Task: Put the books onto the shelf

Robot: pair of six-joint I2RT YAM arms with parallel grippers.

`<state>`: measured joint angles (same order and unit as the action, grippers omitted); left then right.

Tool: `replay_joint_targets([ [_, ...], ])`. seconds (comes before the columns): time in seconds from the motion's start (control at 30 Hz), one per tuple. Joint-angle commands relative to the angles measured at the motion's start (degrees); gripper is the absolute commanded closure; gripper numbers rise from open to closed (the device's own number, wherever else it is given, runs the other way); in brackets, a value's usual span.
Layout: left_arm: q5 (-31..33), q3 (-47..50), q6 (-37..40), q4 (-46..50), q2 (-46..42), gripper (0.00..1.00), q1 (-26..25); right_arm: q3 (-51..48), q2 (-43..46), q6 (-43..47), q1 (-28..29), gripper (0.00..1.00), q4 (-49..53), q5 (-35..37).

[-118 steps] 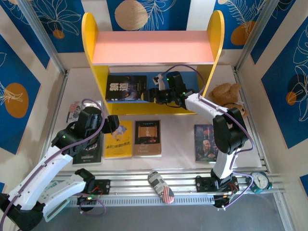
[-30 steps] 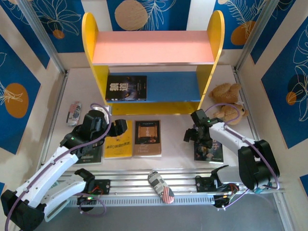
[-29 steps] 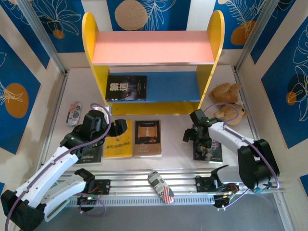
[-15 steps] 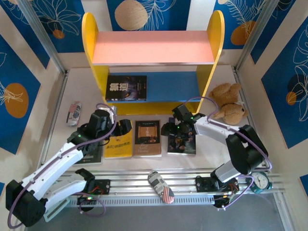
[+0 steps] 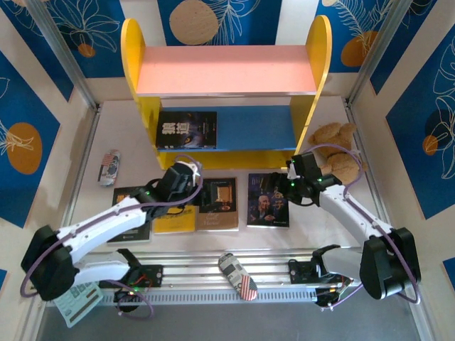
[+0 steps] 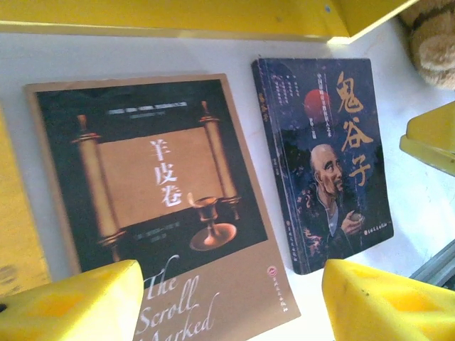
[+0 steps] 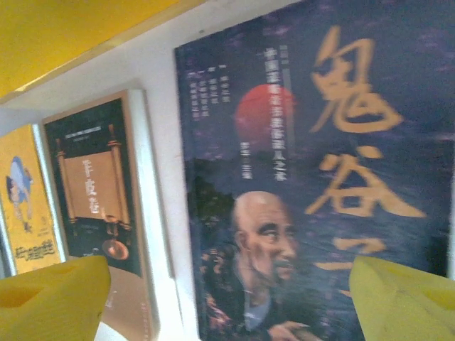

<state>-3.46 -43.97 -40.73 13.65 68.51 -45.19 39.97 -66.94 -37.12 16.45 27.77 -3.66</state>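
Left gripper (image 6: pixel 231 288) fingers spread wide, holding nothing; brown-black paperback with orange scroll panel (image 6: pixel 163 206) lies flat on the table beneath and ahead of them. Right gripper (image 7: pixel 229 280) also agape and empty; dark blue paperback with man's portrait (image 7: pixel 298 177) lies flat under its fingertips; yellow-sided two-level rack (image 5: pixel 131 71) stands just beyond them.

**What I can't make out**

My left arm (image 5: pixel 99 229) covers half the yellow book (image 5: pixel 174 222) and much of the black book (image 5: pixel 138 233) beside it. Between my left gripper's (image 6: pixel 227 305) fingers the brown book (image 6: pixel 163 185) runs off the frame. Under my right gripper (image 7: pixel 227 298) the portrait book (image 7: pixel 313 177) is blurred and cropped, its small print unreadable.
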Motion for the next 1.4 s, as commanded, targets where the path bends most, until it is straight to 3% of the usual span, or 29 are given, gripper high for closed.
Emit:
replay_joint_targets([
  [0.0, 0.85, -4.57, -1.06, -3.49, 4.85, 0.33, -2.79, -1.41, -0.58, 4.2, -2.44, 0.12, 5.01, -0.31],
  [0.23, 1.11, -11.87, -1.49, -5.38, 16.14, 0.34, -8.11, -1.32, -4.24, 6.78, -6.08, 0.13, 5.26, 1.83],
  [0.5, 1.0, -19.26, -2.04, -3.73, 27.13, 0.36, -9.65, 1.33, -9.79, 7.59, -6.63, 0.15, 4.15, 1.27],
  [0.97, -1.02, -25.62, -4.26, -4.34, 38.11, 0.36, -11.41, 2.32, -15.81, 7.95, -6.49, 0.24, 2.1, -1.91],
  [1.37, 3.03, -28.86, -5.05, -0.58, 42.53, 0.36, -11.95, 2.84, -18.12, 7.72, -6.6, 0.4, 2.54, -1.84],
])
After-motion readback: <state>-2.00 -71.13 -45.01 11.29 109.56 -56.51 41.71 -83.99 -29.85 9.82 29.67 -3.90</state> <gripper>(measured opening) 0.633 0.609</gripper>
